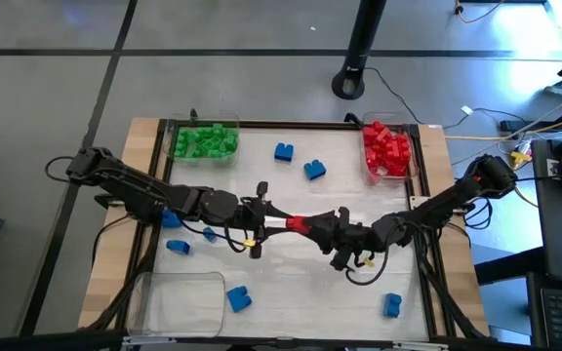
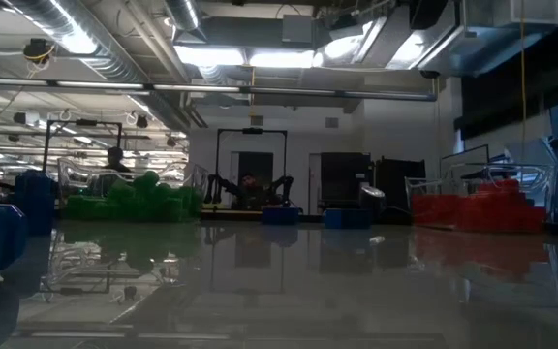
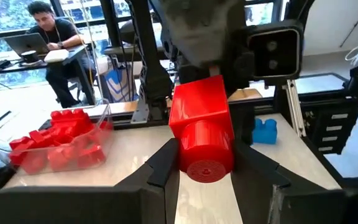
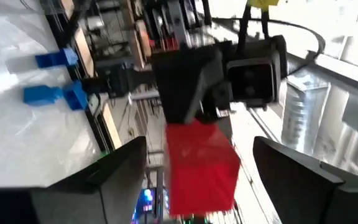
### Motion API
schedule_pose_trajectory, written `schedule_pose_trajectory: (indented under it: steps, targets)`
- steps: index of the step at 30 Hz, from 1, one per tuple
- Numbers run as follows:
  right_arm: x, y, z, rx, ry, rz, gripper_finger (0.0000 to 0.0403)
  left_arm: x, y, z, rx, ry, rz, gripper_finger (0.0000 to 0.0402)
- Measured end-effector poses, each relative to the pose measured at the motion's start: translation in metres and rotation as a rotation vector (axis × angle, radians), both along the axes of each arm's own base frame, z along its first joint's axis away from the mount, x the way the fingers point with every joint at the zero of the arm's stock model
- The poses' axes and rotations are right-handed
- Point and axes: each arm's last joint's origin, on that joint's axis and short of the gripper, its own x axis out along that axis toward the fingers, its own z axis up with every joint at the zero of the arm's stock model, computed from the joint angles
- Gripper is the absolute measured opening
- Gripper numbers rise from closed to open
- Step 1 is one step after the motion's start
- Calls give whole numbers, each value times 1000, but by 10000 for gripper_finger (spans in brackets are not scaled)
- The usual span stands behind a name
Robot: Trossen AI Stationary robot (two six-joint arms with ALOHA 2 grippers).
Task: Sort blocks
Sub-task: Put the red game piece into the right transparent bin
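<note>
Left gripper [image 1: 283,222] is clamped on a red block [image 1: 297,224], held in the air over the middle of the table [image 1: 291,283]. In the left wrist view the two dark fingers [image 3: 160,165] press against the sides of this red block [image 3: 201,134], its round stud facing the camera.

Right gripper [image 1: 328,230] stands directly opposite, nose to nose with the left one. Its jaws are spread apart on either side of the far end of the same red block [image 4: 199,167]; contact cannot be confirmed from the right wrist view.

Beyond the grippers, toward the far edge: two loose blue blocks [image 1: 299,161]. At the far left corner, a clear tray of green blocks [image 1: 205,141]; at the far right corner, a clear tray of red blocks [image 1: 388,148].

Under and beside the left arm: more blue blocks [image 1: 176,232]. Nearer the front edge: a blue block [image 1: 238,298] just beside an empty clear tray [image 1: 179,302], and another blue block [image 1: 391,305] below the right arm.

A person sits at a desk in the room beyond.
</note>
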Motion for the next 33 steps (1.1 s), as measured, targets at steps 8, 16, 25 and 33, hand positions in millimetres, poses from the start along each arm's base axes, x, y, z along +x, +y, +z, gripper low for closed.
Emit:
schedule_pose_trajectory:
  steps: [8,16,25,33]
  targets:
    - [3,-5,-1,-3,6,-16,204,0,-1,2,-6,-11,-1,104]
    - [2,-6,-1,-6,15,-41,123,0,0,2,9,-20,-6,116]
    - [1,-10,6,-8,9,-189,124,-11,22,22,90,-34,84,191]
    - [-5,-36,44,-89,35,-646,124,-45,61,44,191,-81,289,202]
